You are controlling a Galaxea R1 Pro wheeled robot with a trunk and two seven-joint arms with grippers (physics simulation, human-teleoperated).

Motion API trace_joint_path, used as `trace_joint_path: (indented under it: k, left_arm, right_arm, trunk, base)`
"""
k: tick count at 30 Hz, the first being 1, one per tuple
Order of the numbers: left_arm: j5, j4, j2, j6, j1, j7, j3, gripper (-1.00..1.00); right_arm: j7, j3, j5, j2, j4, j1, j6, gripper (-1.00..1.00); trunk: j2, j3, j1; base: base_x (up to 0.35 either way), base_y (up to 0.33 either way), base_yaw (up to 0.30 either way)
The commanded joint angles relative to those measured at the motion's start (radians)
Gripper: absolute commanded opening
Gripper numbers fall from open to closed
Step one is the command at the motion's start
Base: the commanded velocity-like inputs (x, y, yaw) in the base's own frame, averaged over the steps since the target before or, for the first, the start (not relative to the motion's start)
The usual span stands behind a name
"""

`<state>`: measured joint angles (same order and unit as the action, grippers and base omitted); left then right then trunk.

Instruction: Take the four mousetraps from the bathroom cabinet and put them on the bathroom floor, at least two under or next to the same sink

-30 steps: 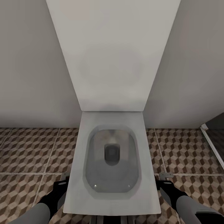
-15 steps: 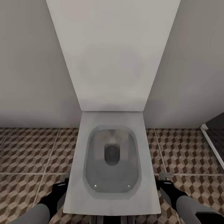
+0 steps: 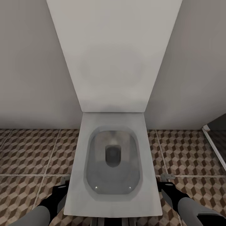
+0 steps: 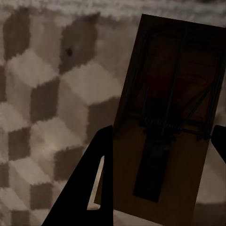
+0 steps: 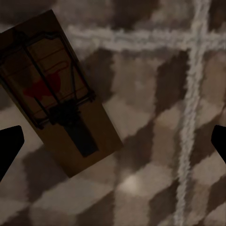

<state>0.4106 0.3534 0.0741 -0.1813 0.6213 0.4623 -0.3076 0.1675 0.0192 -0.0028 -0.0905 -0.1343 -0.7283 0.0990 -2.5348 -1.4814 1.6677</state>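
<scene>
In the left wrist view a dark-brown mousetrap (image 4: 174, 94) sits between the two black fingers of my left gripper (image 4: 162, 136), which touch its long edges, just above the cube-patterned floor (image 4: 42, 94). Another mousetrap (image 5: 56, 94) lies flat on the tiles in the right wrist view, off to one side of my right gripper (image 5: 117, 136), whose fingers stand wide apart and clear of it. In the head view the left gripper (image 3: 61, 188) and right gripper (image 3: 166, 185) hang low on either side of the toilet. The cabinet and the sink are out of view.
A white toilet (image 3: 113, 201) with its lid raised stands straight ahead against a pale wall (image 3: 31, 62), between my two arms. Patterned bathroom floor (image 3: 31, 150) runs on both sides. A dark panel with a white frame (image 3: 213, 138) shows at the right edge.
My left gripper has sunk slightly toward the floor beside the toilet. The right gripper and the camera have stayed still.
</scene>
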Motion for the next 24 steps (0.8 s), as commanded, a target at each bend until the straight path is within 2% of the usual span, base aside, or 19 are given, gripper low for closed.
trace_joint_path:
  k: [1, 5, 6, 24]
  left_arm:
    - [0.005, 0.003, 0.001, -0.007, 0.000, 0.007, -0.008, -1.00]
    - [0.005, 0.002, 0.001, -0.006, 0.000, 0.007, -0.008, -1.00]
    - [0.005, 0.002, 0.001, -0.007, 0.000, 0.007, -0.008, 1.00]
    - [0.005, 0.002, -0.001, -0.006, 0.000, 0.007, -0.008, 1.00]
  right_arm:
    - [0.003, 0.002, 0.000, 0.000, -0.002, 0.000, 0.007, 1.00]
    - [0.003, 0.002, 0.000, 0.000, -0.002, 0.001, 0.007, 1.00]
    - [0.003, 0.002, 0.000, 0.000, -0.002, 0.001, 0.007, 1.00]
    - [0.003, 0.004, 0.000, 0.000, -0.002, 0.000, 0.006, 1.00]
  trunk:
    - [0.000, -0.001, 0.000]
    - [0.000, -0.001, 0.000]
    - [0.000, -0.001, 0.000]
    - [0.000, -0.001, 0.000]
  base:
    - [0.000, 0.000, 0.000]
    - [0.000, 0.000, 0.000]
    - [0.000, 0.000, 0.000]
    - [0.000, 0.000, 0.000]
